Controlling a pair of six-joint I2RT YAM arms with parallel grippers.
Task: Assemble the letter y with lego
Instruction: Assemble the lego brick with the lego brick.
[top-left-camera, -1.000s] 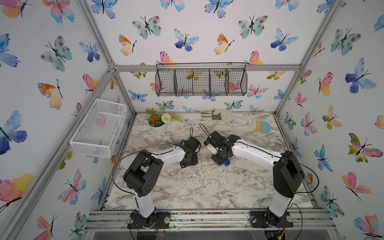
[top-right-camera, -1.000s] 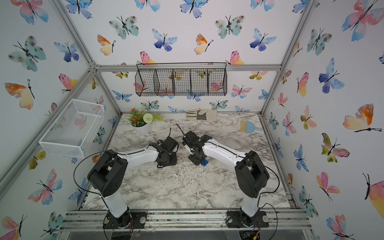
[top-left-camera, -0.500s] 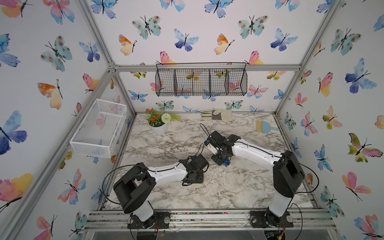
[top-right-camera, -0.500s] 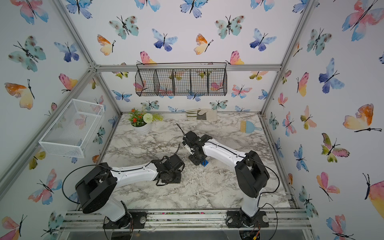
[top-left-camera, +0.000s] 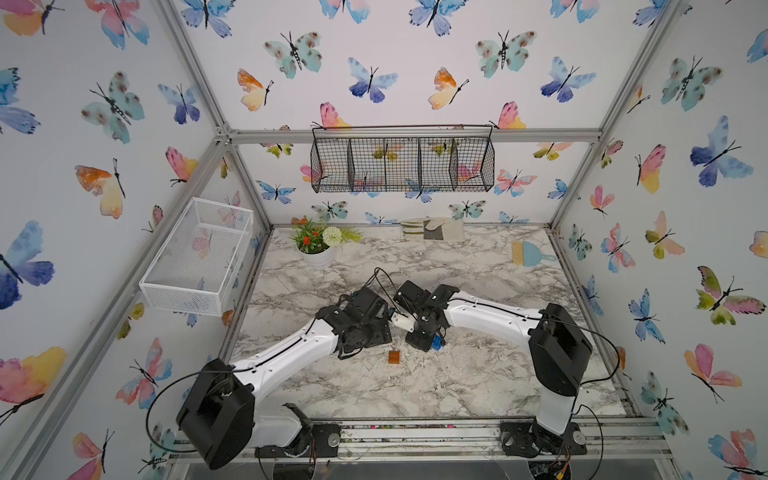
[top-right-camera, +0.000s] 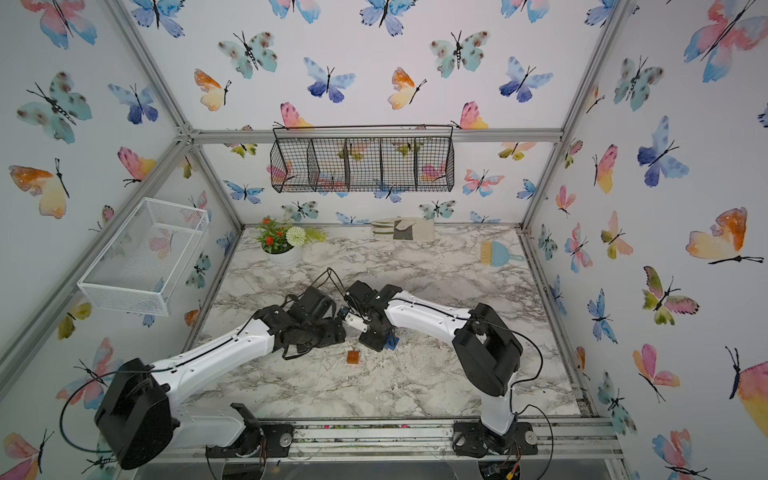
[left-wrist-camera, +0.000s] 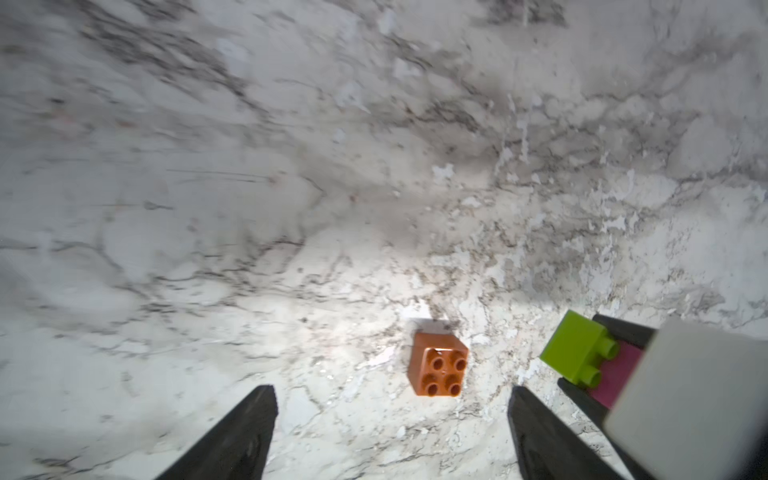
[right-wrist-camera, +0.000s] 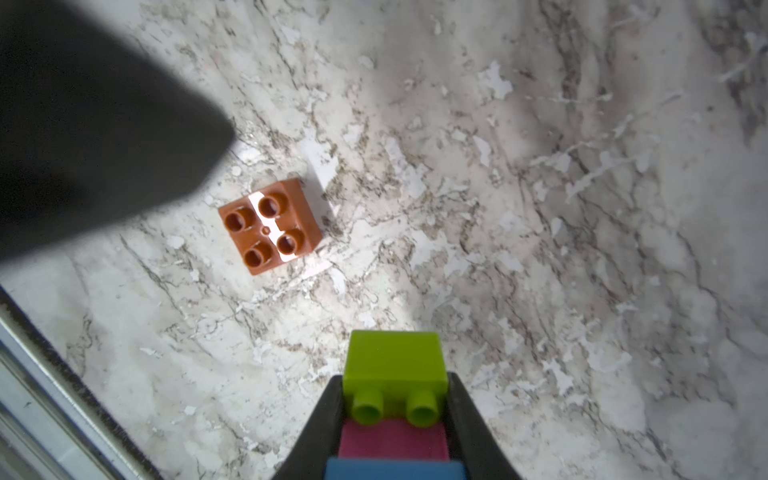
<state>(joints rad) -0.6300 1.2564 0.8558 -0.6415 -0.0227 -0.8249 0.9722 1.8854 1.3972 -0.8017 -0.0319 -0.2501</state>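
An orange lego brick (top-left-camera: 394, 357) (top-right-camera: 353, 357) sits studs up on the marble table, on its own. In the left wrist view my left gripper (left-wrist-camera: 390, 395) is open, with the orange brick (left-wrist-camera: 440, 365) just ahead of its fingertips and not touching them. My right gripper (right-wrist-camera: 395, 378) is shut on a joined stack of lego. The stack is a lime green brick (right-wrist-camera: 395, 361), a pink one (right-wrist-camera: 392, 440) and a light blue one (right-wrist-camera: 395, 469). A dark blue piece (top-left-camera: 436, 343) shows beside the right gripper (top-left-camera: 424, 340). The rest of the letter y is hidden.
A potted flower (top-left-camera: 318, 243) stands at the back left and a blue brush (top-left-camera: 530, 253) lies at the back right. Folded cloth (top-left-camera: 432, 229) rests by the back wall. A white mesh basket (top-left-camera: 199, 253) and a black wire basket (top-left-camera: 401, 164) hang on the walls.
My left arm swung toward the front, its gripper opened, and it drew back. The orange brick now lies free on the table. The right arm has moved a little to the left and toward the front.
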